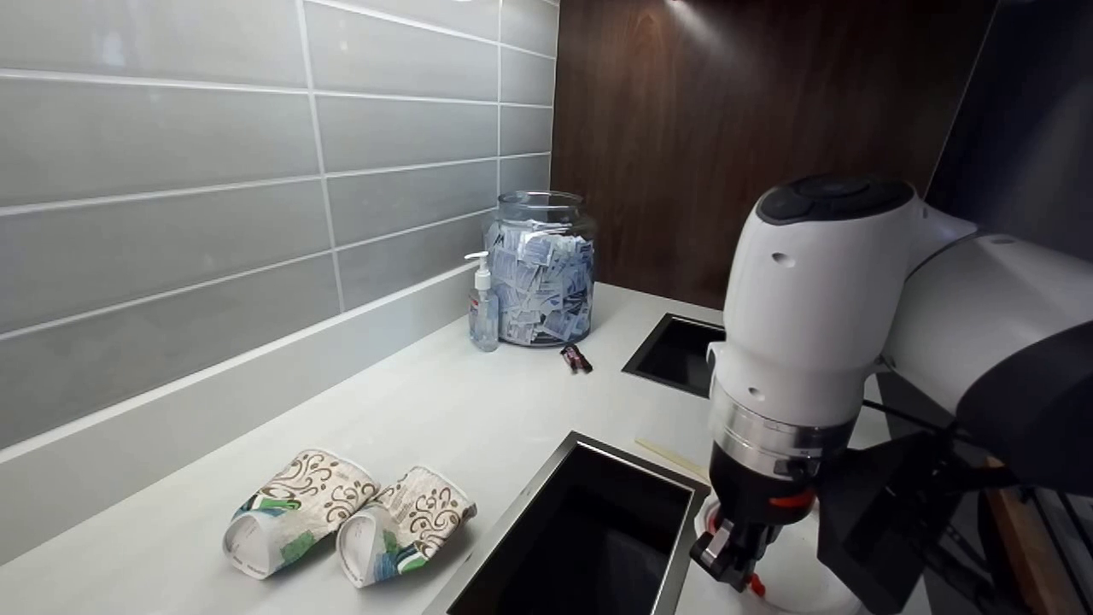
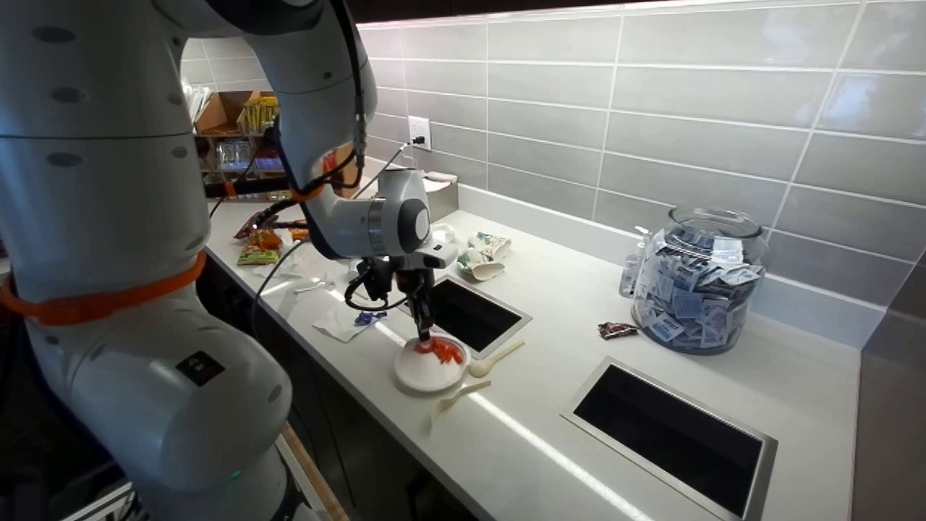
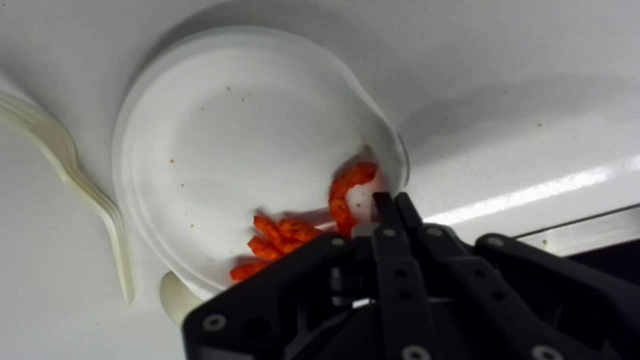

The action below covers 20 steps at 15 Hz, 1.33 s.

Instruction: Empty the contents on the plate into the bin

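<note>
The white round plate (image 3: 250,140) lies below my wrist, its edge buckled where my gripper (image 3: 397,197) is shut on the rim. Several red scraps (image 3: 345,197) lie on the plate by the fingers; the gripper partly hides them. The plate also shows in both exterior views (image 1: 798,564) (image 2: 427,373), with the gripper (image 1: 724,559) (image 2: 425,334) pointing down at its bin-side edge. The plate is not lifted. The bin (image 1: 589,530) is the dark metal-rimmed opening beside the plate, also in an exterior view (image 2: 474,315); its rim shows in the wrist view (image 3: 590,232).
A pale fork (image 2: 456,398) and spoon (image 2: 495,358) lie beside the plate. Two patterned cups (image 1: 299,512) lie past the bin. A smaller dark opening (image 1: 683,350), a glass jar (image 1: 546,273), a pump bottle (image 1: 483,312) and a wrapper (image 2: 617,330) stand farther along.
</note>
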Each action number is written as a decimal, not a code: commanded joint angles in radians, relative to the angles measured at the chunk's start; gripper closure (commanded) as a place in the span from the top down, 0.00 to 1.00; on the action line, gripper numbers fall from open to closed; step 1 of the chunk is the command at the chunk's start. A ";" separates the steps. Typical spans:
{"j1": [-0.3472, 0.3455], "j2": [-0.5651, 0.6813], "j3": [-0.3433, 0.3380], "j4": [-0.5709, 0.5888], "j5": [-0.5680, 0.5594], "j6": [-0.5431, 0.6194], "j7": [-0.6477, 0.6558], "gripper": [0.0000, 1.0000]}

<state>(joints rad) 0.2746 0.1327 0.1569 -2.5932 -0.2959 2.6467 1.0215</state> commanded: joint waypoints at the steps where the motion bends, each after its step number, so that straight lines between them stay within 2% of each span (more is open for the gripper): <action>1: 0.020 -0.017 -0.015 -0.006 -0.061 0.002 0.051 0.01; 20: 0.004 -0.112 0.015 -0.018 -0.174 -0.061 0.101 0.01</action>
<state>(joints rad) 0.2809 0.0579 0.1607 -2.5928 -0.4351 2.6218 1.0839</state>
